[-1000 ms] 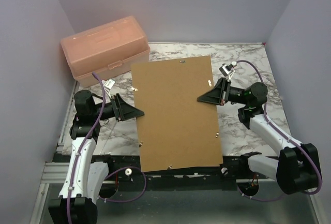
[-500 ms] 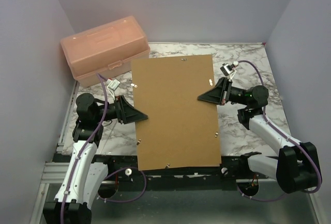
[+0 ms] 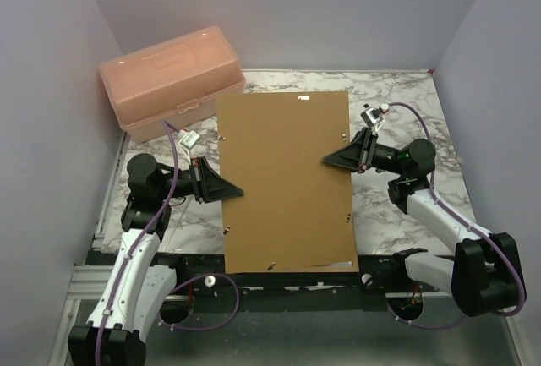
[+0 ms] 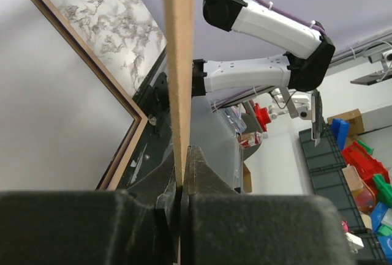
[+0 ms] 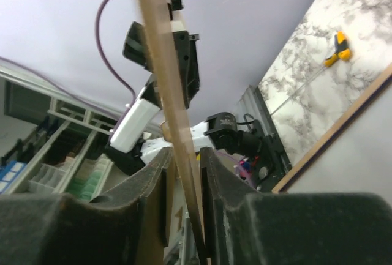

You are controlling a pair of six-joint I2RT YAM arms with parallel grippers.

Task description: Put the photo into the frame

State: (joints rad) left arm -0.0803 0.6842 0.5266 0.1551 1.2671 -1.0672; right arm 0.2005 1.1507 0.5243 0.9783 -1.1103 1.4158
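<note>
A large brown backing board (image 3: 287,180) hangs level above the table, between my two grippers. My left gripper (image 3: 239,190) is shut on the board's left edge; the left wrist view shows the thin board (image 4: 177,63) pinched where the jaws meet (image 4: 182,182). My right gripper (image 3: 325,162) is at the board's right edge, with the board (image 5: 162,75) standing loose between slightly parted fingers (image 5: 184,161). Below the board lies the frame; its light wood rim (image 4: 125,149) (image 5: 343,127) borders a plain white surface. The photo's picture is hidden.
A peach plastic box (image 3: 169,79) stands at the back left, close to the board's far left corner. The marble table (image 3: 397,104) shows right of the board. A small yellow object (image 5: 339,49) lies on the marble beyond the frame. Purple walls close in both sides.
My left gripper moved right onto the board's left edge and shut on it. The right gripper's jaws have loosened on the right edge. The board shifted slightly.
</note>
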